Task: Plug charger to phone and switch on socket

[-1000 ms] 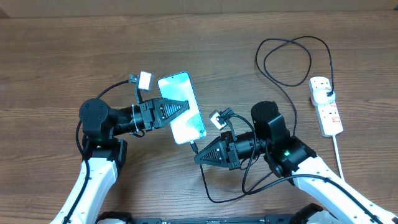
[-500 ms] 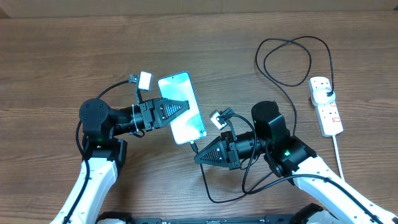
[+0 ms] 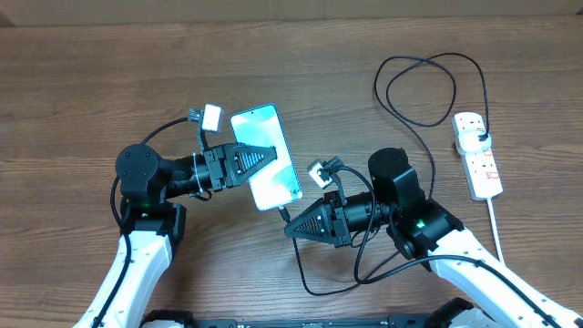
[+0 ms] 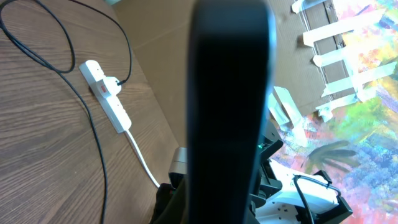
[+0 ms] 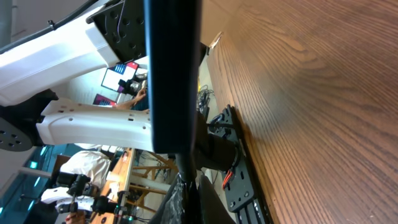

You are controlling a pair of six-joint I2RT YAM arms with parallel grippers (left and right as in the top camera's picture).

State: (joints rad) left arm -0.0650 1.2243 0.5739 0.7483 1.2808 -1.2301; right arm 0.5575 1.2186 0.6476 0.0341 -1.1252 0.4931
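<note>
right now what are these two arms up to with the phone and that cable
Two robot arms are working on plugging a phone in. The left fingers, shut, grip the phone, holding it up in the air above the table. The right fingers, also shut, point at the phone's lower end, where the charger cable tip meets it; whether it is seated, I cannot tell. The cable's other end is already in the white socket strip off to the right.

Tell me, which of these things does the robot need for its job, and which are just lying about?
For the job: phone, charger, socket.
Just lying about: painted sheet, white tape strips, both beyond the wooden table.
</note>
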